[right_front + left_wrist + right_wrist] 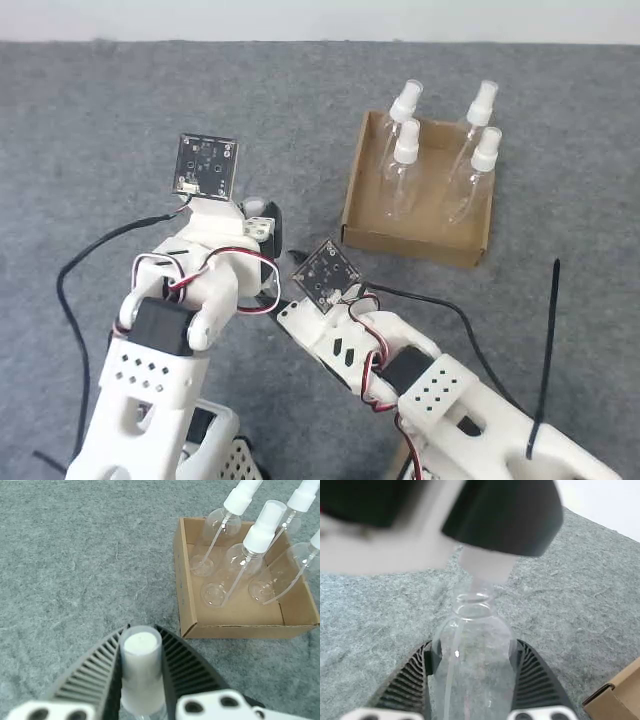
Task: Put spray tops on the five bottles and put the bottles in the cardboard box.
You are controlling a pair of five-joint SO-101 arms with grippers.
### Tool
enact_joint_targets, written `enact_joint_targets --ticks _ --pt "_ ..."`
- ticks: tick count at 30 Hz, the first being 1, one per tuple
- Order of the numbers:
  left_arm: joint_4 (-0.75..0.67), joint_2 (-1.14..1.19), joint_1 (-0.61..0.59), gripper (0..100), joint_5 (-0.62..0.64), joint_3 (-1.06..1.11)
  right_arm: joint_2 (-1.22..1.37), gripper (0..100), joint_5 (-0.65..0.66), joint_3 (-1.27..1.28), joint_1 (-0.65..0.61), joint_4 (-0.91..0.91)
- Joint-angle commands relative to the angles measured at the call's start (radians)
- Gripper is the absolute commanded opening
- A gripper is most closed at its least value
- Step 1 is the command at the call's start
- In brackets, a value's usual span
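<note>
The left end effector (140, 636) is shut tight on a white spray top (141, 667). Its two black fingers press on both sides of the top. The top points up.

The right end effector (472, 647) is part way open, just wide enough for the clear bottle (475, 630). It grips the bottle on both sides of its round body. The bottle stands up straight, with its open mouth on top.

In the right wrist view, the spray top (485, 567) hangs right over the bottle's mouth. I cannot tell if it touches the rim. A thin tube goes down inside the bottle.

In the high view, the two arms meet near the middle of the grey surface (120, 110). The cardboard box (412, 244) sits at about 2 o'clock from that spot, a little way off. Its top is open.

Four bottles (400, 185) stand in the box, two at the back and two at the front. Each one has a white spray top on it. They lean a little toward 12 o'clock.
</note>
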Motion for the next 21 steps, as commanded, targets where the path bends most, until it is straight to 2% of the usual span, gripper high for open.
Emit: enact_joint_targets --ticks 1,21 --pt "-0.012 -0.014 -0.005 1 -0.014 -0.004 0.002 0.6 -0.014 -0.005 0.002 0.004" --pt "-0.012 -0.012 0.0 1 -0.018 -0.01 -0.001 0.6 -0.014 -0.009 0.002 0.004"
